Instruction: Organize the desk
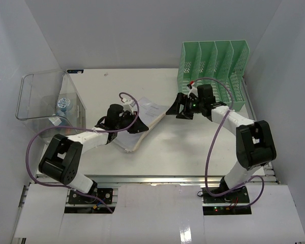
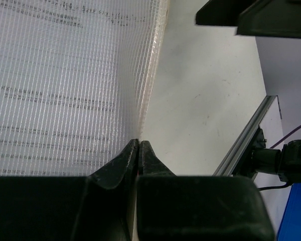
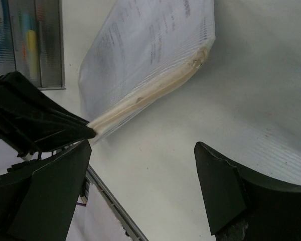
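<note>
A clear mesh document pouch (image 1: 148, 113) full of printed papers lies tilted on the white desk (image 1: 183, 147), its near edge raised. My left gripper (image 1: 139, 126) is shut on that pouch's edge; in the left wrist view the jaws (image 2: 139, 143) pinch the seam of the pouch (image 2: 65, 75). My right gripper (image 1: 176, 110) is open and empty, just right of the pouch's far corner. In the right wrist view its gap (image 3: 140, 173) is over bare desk (image 3: 251, 90), with the pouch (image 3: 150, 55) ahead and the left gripper (image 3: 37, 120) holding it.
A mint-green slotted file rack (image 1: 213, 76) stands at the back right, close behind the right gripper. A clear plastic bin (image 1: 40, 109) at the left holds a tape roll (image 1: 63, 103). The metal rail (image 1: 152, 178) runs along the front edge.
</note>
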Robot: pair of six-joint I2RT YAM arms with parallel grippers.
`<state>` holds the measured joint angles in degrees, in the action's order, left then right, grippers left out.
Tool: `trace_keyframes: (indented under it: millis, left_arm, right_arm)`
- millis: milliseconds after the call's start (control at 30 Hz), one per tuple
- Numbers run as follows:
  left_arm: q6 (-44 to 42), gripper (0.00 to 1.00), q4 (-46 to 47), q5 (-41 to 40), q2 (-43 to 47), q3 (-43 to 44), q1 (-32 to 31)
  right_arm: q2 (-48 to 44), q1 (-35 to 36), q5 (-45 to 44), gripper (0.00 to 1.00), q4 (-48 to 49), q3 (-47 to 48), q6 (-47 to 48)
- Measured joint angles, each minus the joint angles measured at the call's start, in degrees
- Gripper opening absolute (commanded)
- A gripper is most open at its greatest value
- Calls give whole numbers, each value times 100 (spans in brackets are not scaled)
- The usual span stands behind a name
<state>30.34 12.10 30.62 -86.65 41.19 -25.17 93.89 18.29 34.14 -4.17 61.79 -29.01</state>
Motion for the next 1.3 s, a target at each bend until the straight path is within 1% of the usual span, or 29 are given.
trace_keyframes:
  millis: [167, 367, 467, 500, 633, 667, 733, 800, 867, 1033, 1100, 1133, 1167, 1200, 1267, 1300]
  left_arm:
    - [282, 0, 414, 27, 54, -202, -146]
    - [528, 0, 818, 68, 58, -420, -266]
    - [659, 0, 1026, 93, 69, -561, -292]
    - [693, 0, 1064, 99, 72, -589, -299]
    - [867, 0, 1307, 163, 99, -686, -321]
    - [914, 0, 1370, 179, 118, -711, -328]
    - [1008, 0, 1514, 216, 158, -766, -354]
    - [1107, 0, 1656, 269, 195, -829, -390]
    - [1195, 0, 1779, 309, 219, -877, -435]
    - [1409, 1, 2106, 328, 227, -1066, -509]
    - [1487, 3, 2235, 329, 225, -1142, -528]
    - [1524, 10, 2289, 330, 224, -1170, -539]
    - [1558, 21, 2331, 334, 221, -1187, -550]
    - [1591, 30, 2368, 340, 216, -1198, -561]
    - [1662, 51, 2412, 347, 212, -1202, -585]
    - [1682, 59, 2425, 343, 212, -1202, -594]
  right_arm:
    - [271, 258, -183, 90, 212, -174, -584]
    - [408, 420, -510, 90, 924, -182, -1158]
    - [650, 486, -746, 90, 1116, -154, -1369]
    - [758, 501, -820, 91, 1135, -155, -1410]
    - [1036, 566, -1049, 98, 1206, -306, -1592]
    - [1043, 577, -1075, 97, 1211, -363, -1638]
    - [1050, 586, -1109, 83, 1247, -437, -1715]
    - [1056, 598, -1092, 62, 1388, -440, -1780]
    - [1076, 614, -1024, 49, 1598, -440, -1858]
    - [1230, 634, -719, 27, 1999, -448, -2089]
    - [1245, 639, -633, 19, 2096, -478, -2167]
    - [1245, 640, -592, 14, 2164, -503, -2210]
    - [1241, 640, -552, 10, 2237, -535, -2253]
    - [1233, 640, -520, 8, 2292, -568, -2285]
    - [1207, 638, -416, 8, 2435, -651, -2326]
    - [1179, 638, -361, 8, 2490, -695, -2320]
